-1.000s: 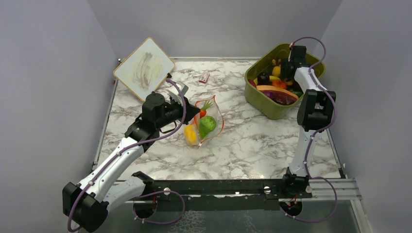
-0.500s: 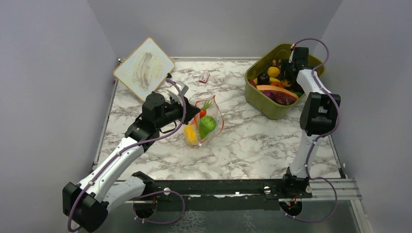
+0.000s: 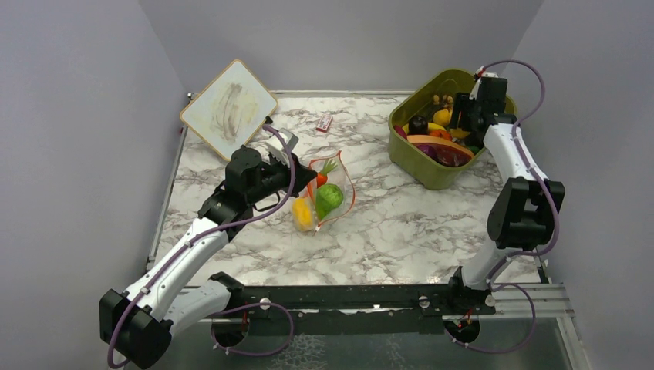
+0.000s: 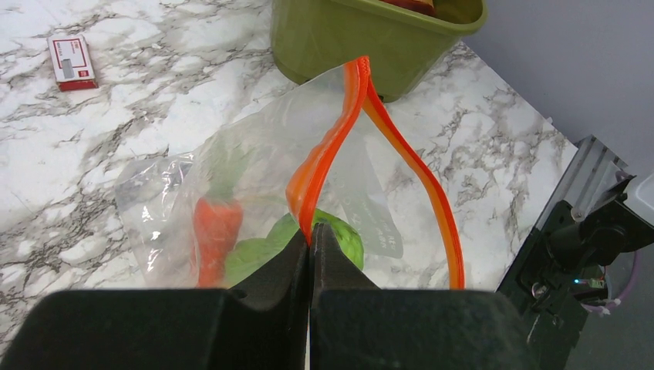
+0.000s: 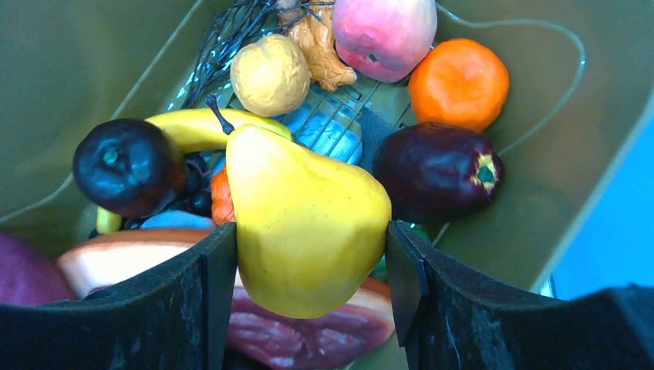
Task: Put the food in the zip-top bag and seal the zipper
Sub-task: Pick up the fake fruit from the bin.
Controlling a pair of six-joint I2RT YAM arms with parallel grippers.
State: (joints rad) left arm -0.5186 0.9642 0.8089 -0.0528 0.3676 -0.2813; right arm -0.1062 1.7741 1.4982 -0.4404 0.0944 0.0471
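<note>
Wrist views: right hand [image 5: 310, 266] grips yellow pear [image 5: 301, 208]; left hand [image 4: 310, 240] pinches zipper [image 4: 352, 96].

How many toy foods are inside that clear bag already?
3: a carrot at the far end, a green piece in the middle, a yellow one at the near end. Others could be hidden.

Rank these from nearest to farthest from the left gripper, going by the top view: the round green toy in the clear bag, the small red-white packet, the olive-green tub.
1. The round green toy, inside the clear bag beside the left gripper.
2. The small red-white packet, toward the back.
3. The olive-green tub, far right.
</note>
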